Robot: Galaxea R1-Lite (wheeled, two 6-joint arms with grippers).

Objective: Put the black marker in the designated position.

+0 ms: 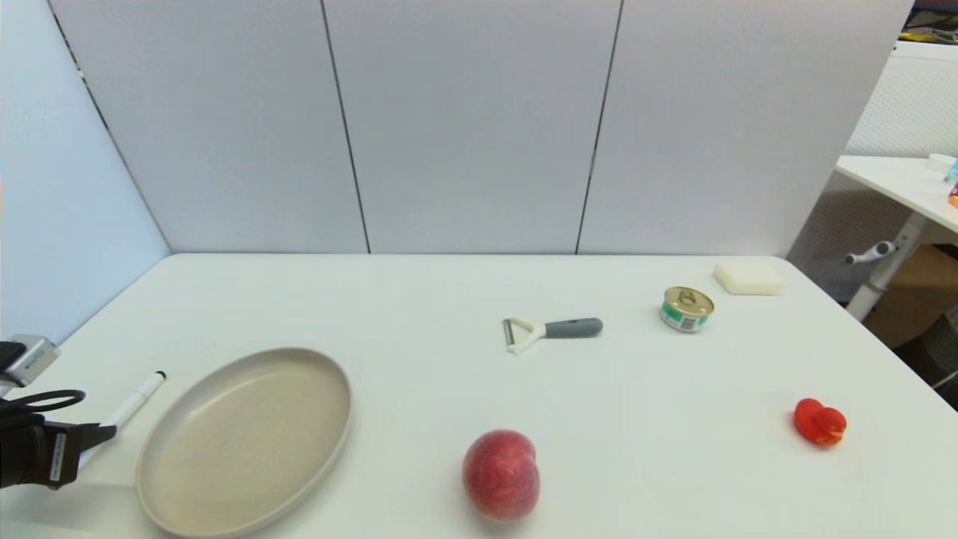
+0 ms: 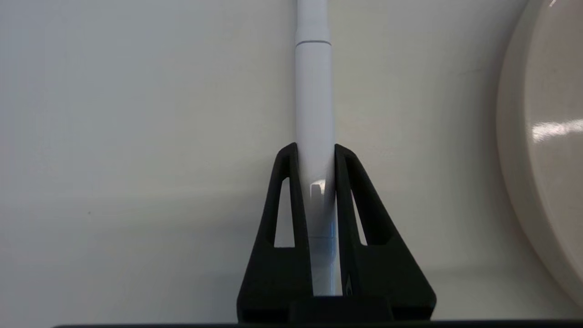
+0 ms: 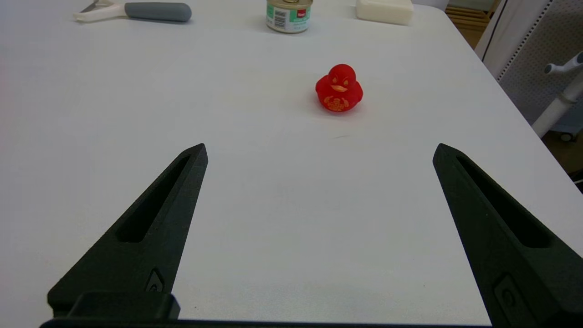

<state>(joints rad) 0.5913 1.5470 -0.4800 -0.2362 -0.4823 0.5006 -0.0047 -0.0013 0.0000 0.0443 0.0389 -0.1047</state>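
The black marker [image 1: 135, 400], a thin white stick with a small black tip at its far end, points away from me at the table's left edge, just left of the beige plate [image 1: 247, 442]. My left gripper [image 1: 105, 433] is shut around its middle. In the left wrist view both fingers press the white barrel [image 2: 313, 91] between them at the left gripper [image 2: 315, 148], with the plate's rim [image 2: 537, 136] beside it. My right gripper [image 3: 319, 150] hangs open and empty above bare table near the red duck [image 3: 339, 89]. Nothing on the tabletop marks the designated position.
A peach [image 1: 501, 474] sits front centre. The grey-handled peeler [image 1: 554, 329], a small tin can [image 1: 686, 308] and a white block [image 1: 748, 278] lie toward the back right. The red duck [image 1: 819, 423] stands near the right edge. Grey panels wall off the back and left.
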